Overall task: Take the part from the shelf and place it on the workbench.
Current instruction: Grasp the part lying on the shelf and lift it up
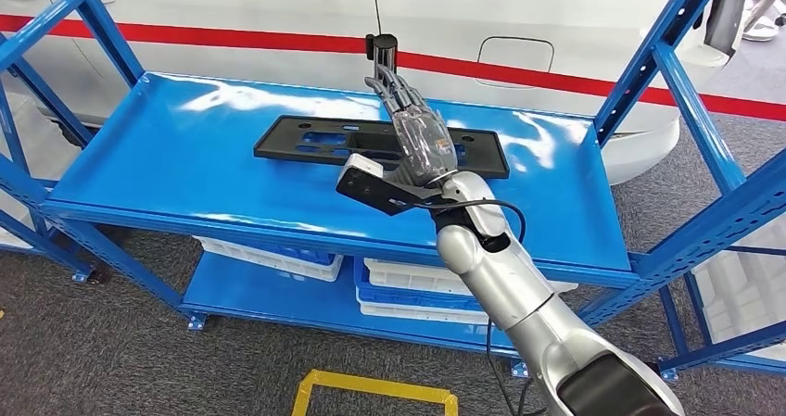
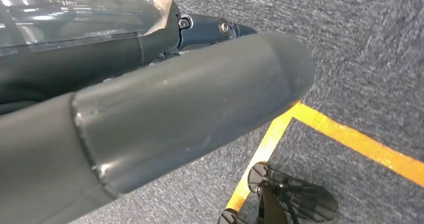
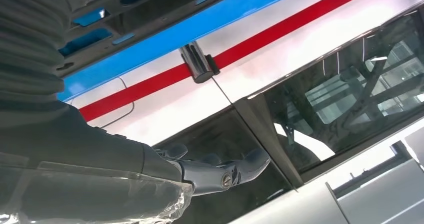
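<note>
Part (image 1: 306, 143): flat black panel lying on blue shelf (image 1: 158, 166) top deck, middle hidden under right hand (image 1: 422, 138). Fingers extended, close together over panel; contact unclear. Left wrist view: left hand (image 2: 150, 119) above grey floor, thumb huge, finger state untellable. Right wrist view: fingertips (image 3: 250, 164) blurred against white car (image 3: 310, 49).

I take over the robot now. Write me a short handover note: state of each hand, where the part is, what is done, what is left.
Right hand: stretched out above the black part, fingers close together, holding nothing.
Left hand: hanging down over the grey floor, holding nothing; open or closed is unclear.
Part: lying flat on the blue shelf, top level.
Done: reach to the part.
Left: grip it, lift it, carry it to the workbench.
</note>
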